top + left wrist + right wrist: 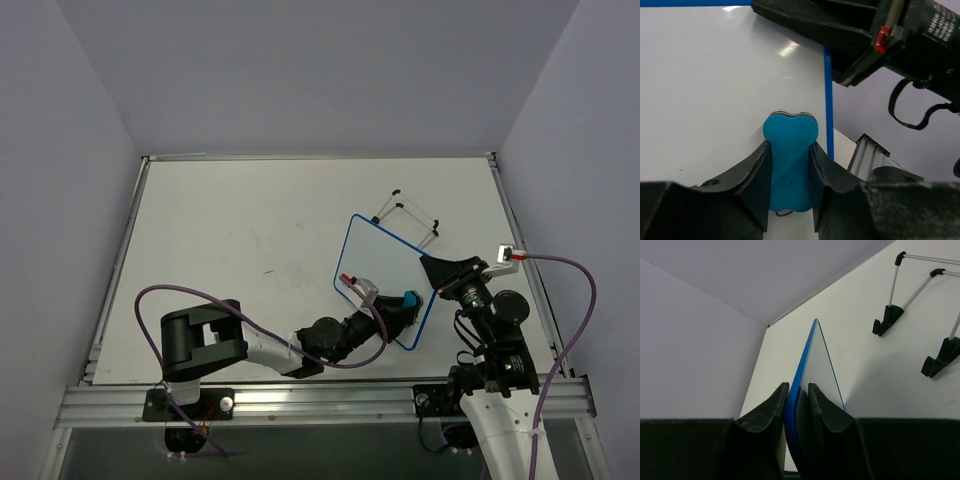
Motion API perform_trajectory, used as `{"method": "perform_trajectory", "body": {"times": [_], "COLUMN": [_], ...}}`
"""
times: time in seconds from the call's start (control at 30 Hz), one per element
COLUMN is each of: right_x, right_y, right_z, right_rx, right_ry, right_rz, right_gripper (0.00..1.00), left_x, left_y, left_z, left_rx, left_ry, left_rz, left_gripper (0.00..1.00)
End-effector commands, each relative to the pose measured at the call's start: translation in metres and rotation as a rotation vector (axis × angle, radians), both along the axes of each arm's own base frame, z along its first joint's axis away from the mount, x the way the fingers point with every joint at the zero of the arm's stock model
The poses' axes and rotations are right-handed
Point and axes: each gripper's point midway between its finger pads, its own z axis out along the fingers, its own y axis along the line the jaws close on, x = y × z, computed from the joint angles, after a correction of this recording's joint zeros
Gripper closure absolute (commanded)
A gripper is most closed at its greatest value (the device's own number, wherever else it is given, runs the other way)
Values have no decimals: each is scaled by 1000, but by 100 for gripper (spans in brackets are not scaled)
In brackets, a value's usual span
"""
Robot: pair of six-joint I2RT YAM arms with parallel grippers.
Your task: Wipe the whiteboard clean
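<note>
**Thin, slick board pinched by one edge while the eraser presses near its rim**

The left gripper (790, 150) is closed on the small blue eraser (790, 165), a finger against each long side and the rounded head poking out past the tips. The eraser's head lies against the whiteboard (715, 90) close to the blue rim at the board's 3 o'clock side in the left wrist view. No writing shows on the part of the face in view.

The right gripper (797, 400) is clamped on the board's edge, one finger on each face, so the board is seen edge-on as a thin blue sliver. From above, this grip sits at the board's 3 o'clock edge and the eraser at about 5 o'clock. The board is raised at an angle over the table (230, 240), toward 4 o'clock from the table's centre.

The wire stand (410, 215) lies on the table just beyond the board's 12 o'clock corner, apart from it.

The board looks light, stiff and thin, with a glossy face that pads would likely slide on. The rim is the better hold. With only one edge pinched, firm wiping far from the clamp may twist the board in the fingers, so light strokes near the grip seem safest.
</note>
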Motion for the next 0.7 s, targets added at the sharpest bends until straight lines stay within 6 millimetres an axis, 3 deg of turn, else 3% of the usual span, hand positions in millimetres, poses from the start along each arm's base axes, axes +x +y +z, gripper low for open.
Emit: {"method": "perform_trajectory", "body": {"times": [0.0, 0.2, 0.47, 0.67], "right_x": [-16, -17, -20, -20], "right_y": [17, 18, 18, 18], "right_z": [72, 76, 86, 92], "right_rx": [77, 82, 83, 86], "right_ry": [-186, -196, -209, -217], "right_rz": [102, 106, 114, 113], "right_gripper": [100, 100, 100, 100], "left_x": [-27, -29, 18, 39], "left_y": [-16, -8, 15, 29], "left_z": [15, 5, -43, -61], "left_rx": [-32, -24, 44, 73], "left_ry": [-46, -30, 37, 66], "left_rz": [-83, -53, 96, 160], "left_gripper": [98, 98, 98, 98]}}
